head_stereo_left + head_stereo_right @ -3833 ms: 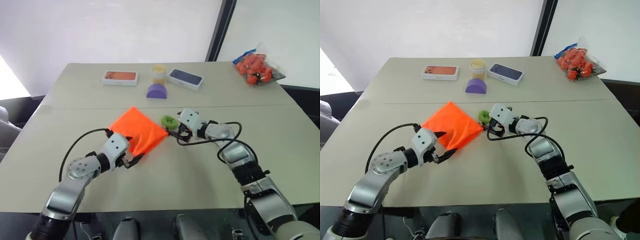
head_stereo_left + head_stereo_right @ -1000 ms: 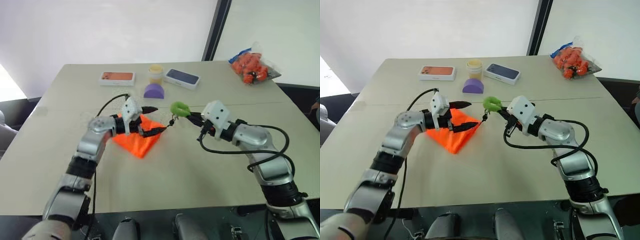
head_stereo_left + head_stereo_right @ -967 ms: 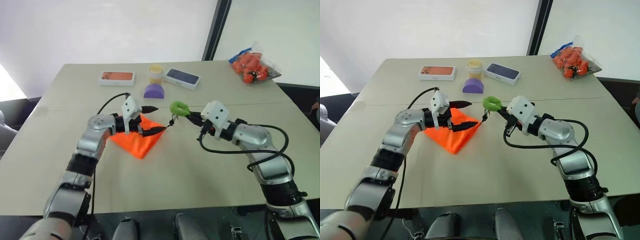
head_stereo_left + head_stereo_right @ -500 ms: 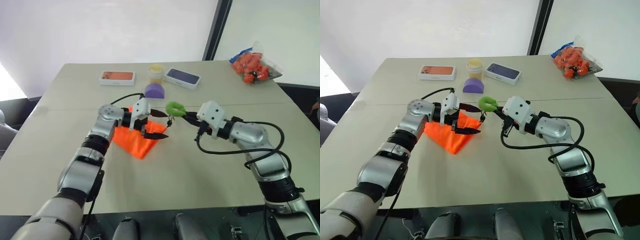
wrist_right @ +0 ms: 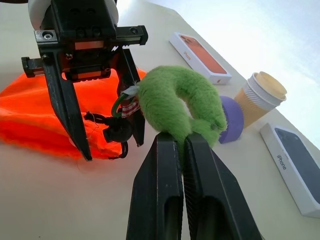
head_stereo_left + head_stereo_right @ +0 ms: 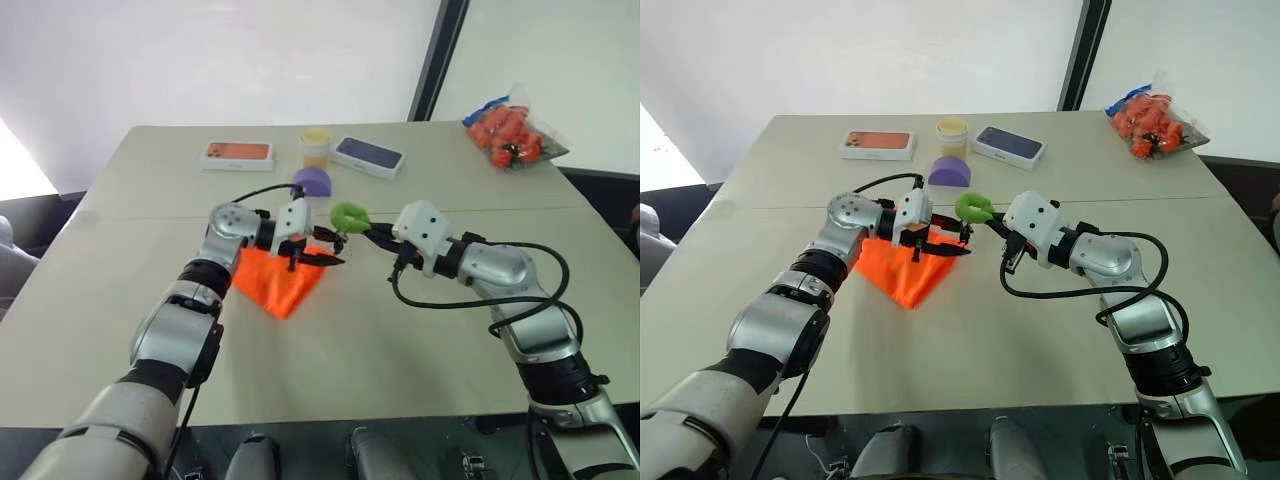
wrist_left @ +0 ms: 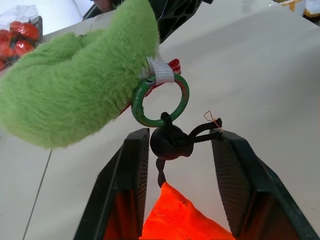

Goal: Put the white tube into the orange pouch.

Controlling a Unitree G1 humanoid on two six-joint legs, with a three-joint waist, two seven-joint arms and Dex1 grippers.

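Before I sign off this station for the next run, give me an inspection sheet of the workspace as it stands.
Surface: beige table, a seam across it.
Job's things: orange pouch slumped on the table, its dark cord bead lifted; white tube: nothing seen.
Clutter: green plush ring tied to the cord; orange phone box, paper cup, purple dome, dark phone box, clear bag of orange items at the far right corner.
Grippers: left gripper open, fingers either side of the cord bead; right gripper shut on the green plush ring.
Cables: black cables looped along both forearms.
Surroundings: pale wall, dark post behind the table.
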